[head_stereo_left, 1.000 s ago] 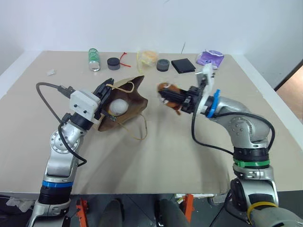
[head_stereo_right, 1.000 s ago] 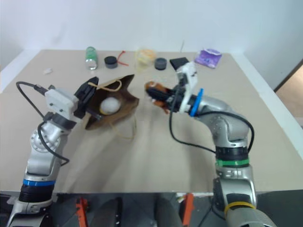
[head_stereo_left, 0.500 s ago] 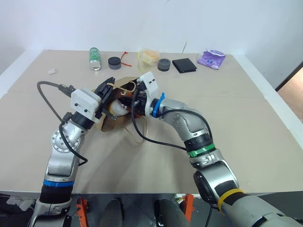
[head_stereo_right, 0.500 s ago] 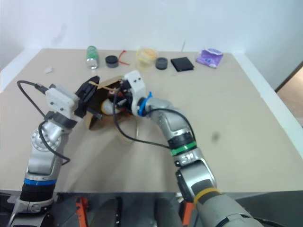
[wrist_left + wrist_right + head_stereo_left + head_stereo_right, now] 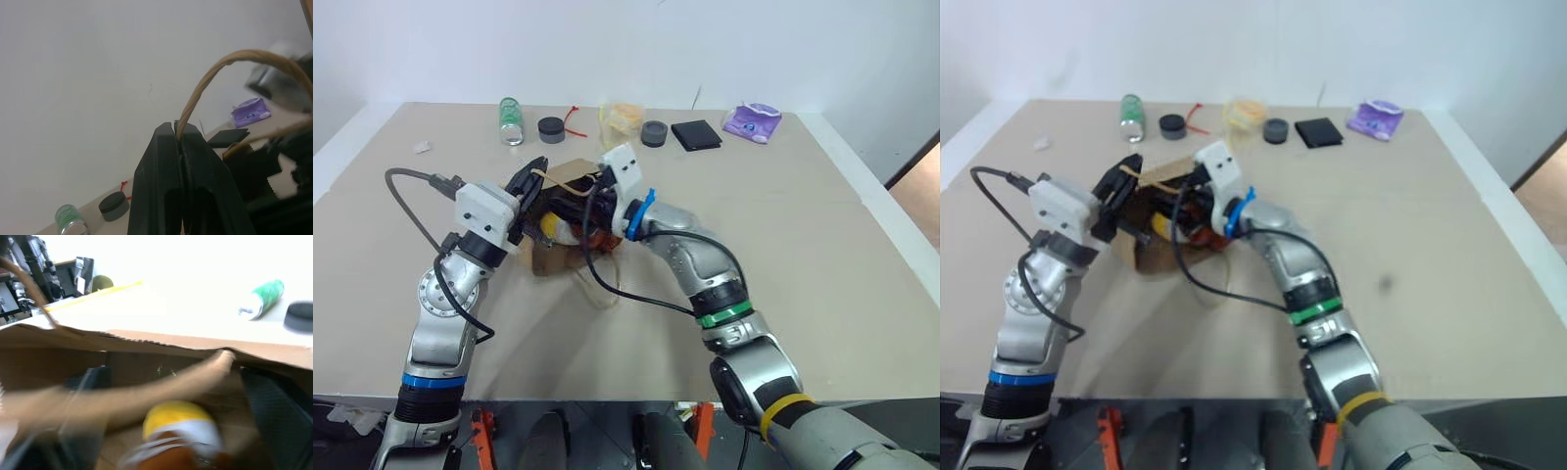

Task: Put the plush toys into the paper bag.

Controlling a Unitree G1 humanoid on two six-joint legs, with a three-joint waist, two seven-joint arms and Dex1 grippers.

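Two plush toys lie inside the paper bag (image 5: pixel 558 240), which rests tipped on the bench (image 5: pixel 783 225) with its mouth facing the right arm: the egg-shaped toy (image 5: pixel 177 423), yellow over white, sits deep in the bag, and the brown-orange toy (image 5: pixel 171 458) lies just in front of it, nearest the right claw (image 5: pixel 176 431). The left claw (image 5: pixel 181 147) is clenched on one twisted-cord handle (image 5: pixel 215 78) and holds the bag mouth up and open. The right claw is reached into the mouth with its fingers (image 5: pixel 276 421) spread wide on either side of the toys, grasping nothing; the brown-orange toy appears released. Judged from this layout, the step in hand is the deposit of the second toy, and the loading is nearly complete. The next move calls for a straight withdrawal of the right claw out through the mouth, clear of the loose second handle (image 5: pixel 161 387) that crosses in front of it, so that neither the toy nor the bag is dragged out.
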